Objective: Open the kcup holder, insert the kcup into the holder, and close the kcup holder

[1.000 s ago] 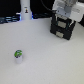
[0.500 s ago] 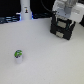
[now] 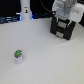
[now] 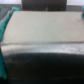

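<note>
The kcup, a small white pod with a green top, stands upright on the white table toward the exterior view's left. The black kcup holder sits at the back on the exterior view's right. My gripper hangs right over the holder, its white wrist body above the black box. The jaws stand wide open. The wrist view shows only a blurred pale flat surface with a dark curved band below it; no kcup appears there.
A white bottle-like object stands at the back toward the exterior view's left, in front of a dark blue background strip. A teal patch shows at the edge of the wrist view.
</note>
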Controlling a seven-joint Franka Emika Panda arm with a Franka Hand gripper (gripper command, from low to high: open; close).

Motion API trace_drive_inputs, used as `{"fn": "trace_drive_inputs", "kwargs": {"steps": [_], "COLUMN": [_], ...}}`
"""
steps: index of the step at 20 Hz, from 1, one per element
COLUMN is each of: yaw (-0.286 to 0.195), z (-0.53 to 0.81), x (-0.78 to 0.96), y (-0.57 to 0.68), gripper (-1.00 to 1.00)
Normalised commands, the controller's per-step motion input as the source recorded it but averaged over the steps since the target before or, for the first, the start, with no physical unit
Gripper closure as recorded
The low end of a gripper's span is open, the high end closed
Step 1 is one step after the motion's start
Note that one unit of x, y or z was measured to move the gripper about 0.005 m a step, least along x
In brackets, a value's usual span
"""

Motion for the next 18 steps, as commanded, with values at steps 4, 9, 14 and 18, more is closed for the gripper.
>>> {"fn": "trace_drive_inputs", "kwargs": {"steps": [4,9,14,18], "yaw": [-0.034,-0.033,-0.030,-0.031], "z": [0.25,0.24,0.14,0.19], "x": [0.82,0.95,1.00,1.00], "y": [-0.17,-0.19,-0.23,-0.23], "gripper": [1.00,1.00,1.00,1.00]}}
